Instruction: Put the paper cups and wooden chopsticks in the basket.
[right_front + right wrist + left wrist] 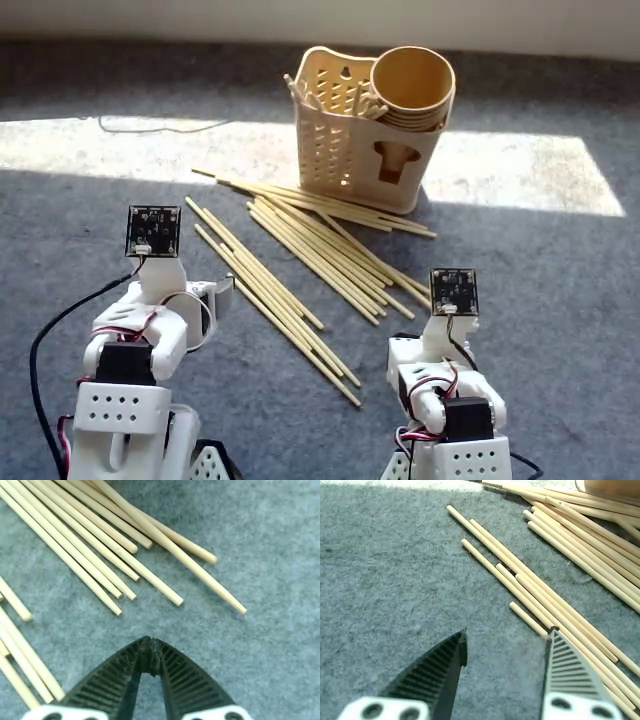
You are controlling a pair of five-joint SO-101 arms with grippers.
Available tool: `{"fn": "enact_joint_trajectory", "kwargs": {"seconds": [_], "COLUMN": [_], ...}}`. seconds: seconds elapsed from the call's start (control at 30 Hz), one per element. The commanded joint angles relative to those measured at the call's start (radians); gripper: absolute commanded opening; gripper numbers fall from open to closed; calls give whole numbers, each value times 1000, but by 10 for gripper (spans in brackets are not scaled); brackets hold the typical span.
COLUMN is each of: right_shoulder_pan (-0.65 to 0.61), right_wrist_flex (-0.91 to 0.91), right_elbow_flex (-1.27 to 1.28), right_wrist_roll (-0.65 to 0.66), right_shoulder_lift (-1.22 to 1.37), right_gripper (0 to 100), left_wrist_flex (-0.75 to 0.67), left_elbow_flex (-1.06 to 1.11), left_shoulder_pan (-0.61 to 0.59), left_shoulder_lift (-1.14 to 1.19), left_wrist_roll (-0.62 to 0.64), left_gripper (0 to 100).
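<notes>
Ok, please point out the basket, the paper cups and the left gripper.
basket [345, 160], high view, on its perforated side wall.
paper cups [410, 80], high view, on the inner wall of the top cup.
left gripper [508, 632], left wrist view, midway between its open fingertips.

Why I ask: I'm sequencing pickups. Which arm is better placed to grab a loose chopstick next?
Probably left. The left gripper is open with chopsticks right beside it; the right gripper is shut, with the nearest chopsticks farther ahead.

Cream basket [345, 160] pierced with rows of slots; tan paper cups [412, 80]; pale blond chopsticks [330, 253]; flecked grey carpet [560, 310]. Left gripper [508, 631] has two black ribbed fingers; right gripper [149, 643] is black and ribbed.
</notes>
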Motion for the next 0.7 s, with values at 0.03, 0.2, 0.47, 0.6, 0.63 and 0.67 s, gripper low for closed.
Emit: {"fn": "enact_joint_trajectory", "kwargs": {"seconds": [0.03,0.2,0.47,0.6,0.63,0.67], "right_shoulder_pan": [8,8,8,8,8,8], "right_wrist_flex": [10,10,10,10,10,10], "right_elbow_flex": [150,150,150,150,150,150], "right_wrist_roll": [-3,-3,-3,-3,-3,-3], "right_shoulder_lift": [-4,-4,-4,-4,-4,-4], "right_gripper": [5,5,5,5,5,5], "left_wrist_flex": [2,2,2,35,52,66], "left_elbow_flex": [-4,-5,-22,-82,-99,-114], "left_shoulder_pan": [-10,-10,-5,-4,2,18], "left_shoulder_lift": [-2,-2,-1,1,1,2], "left_wrist_roll": [-3,-3,-3,-2,-2,0], "left_gripper": [248,248,249,252,252,252]}}
